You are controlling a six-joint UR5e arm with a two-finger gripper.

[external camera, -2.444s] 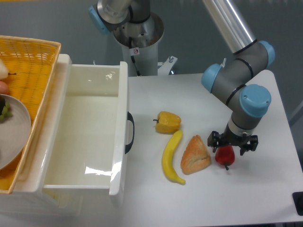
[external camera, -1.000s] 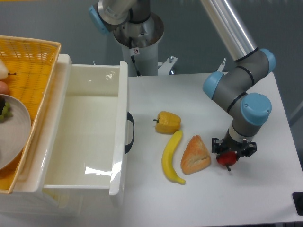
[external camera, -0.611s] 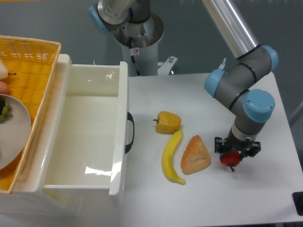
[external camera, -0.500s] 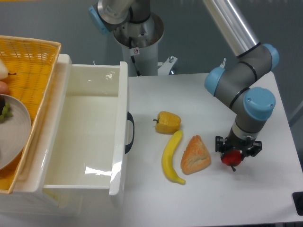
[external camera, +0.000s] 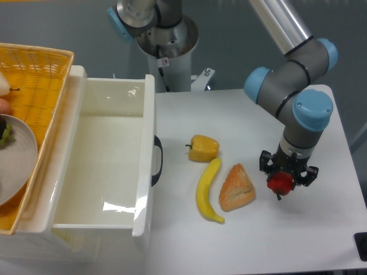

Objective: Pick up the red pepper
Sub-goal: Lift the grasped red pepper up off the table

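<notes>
- The gripper (external camera: pixel 282 182) is clamped on the red pepper (external camera: pixel 280 183). Its two black fingers sit on each side of the pepper, and the pepper's small dark stem pokes out at the bottom.
- Now from the left: a yellow basket (external camera: pixel 43 74) sits at the far left edge with a grey plate (external camera: pixel 20 166) in it.
- Next to it is a big white bin (external camera: pixel 109 166). It has a dark handle on the side that faces the food.
- On the white desk (external camera: pixel 189 240) lies a yellow pepper (external camera: pixel 203 148). Just below it is a banana (external camera: pixel 207 191), and its top end almost touches the yellow pepper.
- Beside the banana is a piece of bread (external camera: pixel 236 187) shaped like a triangle.
- The red pepper is at the right side of the desk, just to the right of the bread. It does not touch the bread. It looks like it is a little way off the desk, but I cannot be sure.
- The step now, I think, is the lift. The grab looks done.
- The next move should go straight up and slow, so the smooth pepper does not slip out and the bread does not get bumped.
</notes>
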